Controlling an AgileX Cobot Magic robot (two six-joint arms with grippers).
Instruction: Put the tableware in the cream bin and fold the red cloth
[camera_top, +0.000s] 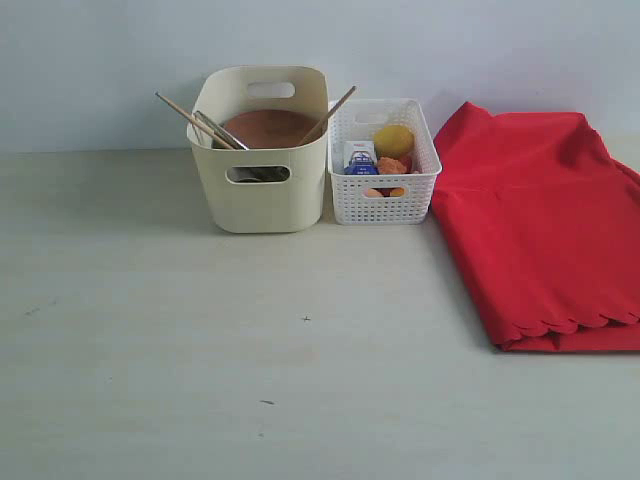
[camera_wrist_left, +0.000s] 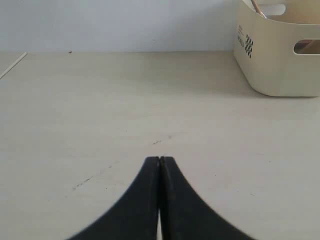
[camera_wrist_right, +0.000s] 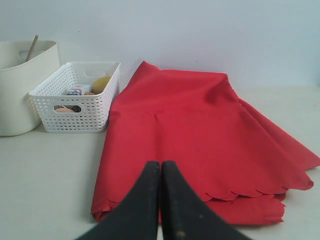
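Cream bin (camera_top: 262, 190) at back of worktop (camera_top: 200, 350), brown plate (camera_top: 270, 128) inside & chopsticks (camera_top: 195, 120) sticking out, white basket (camera_top: 385, 200) just beside it. Red cloth (camera_top: 545, 230) lies doubled over on the right, scalloped edge on top at front. L gripper (camera_wrist_left: 159, 160) closed tight, empty, over bare worktop; R gripper (camera_wrist_right: 160, 164) closed too, nothing held, pointing at cloth.

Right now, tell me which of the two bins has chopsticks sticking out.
The cream bin, the taller smooth-walled tub on the left; two chopsticks lean out over its rim. The lower white lattice basket beside it holds food.
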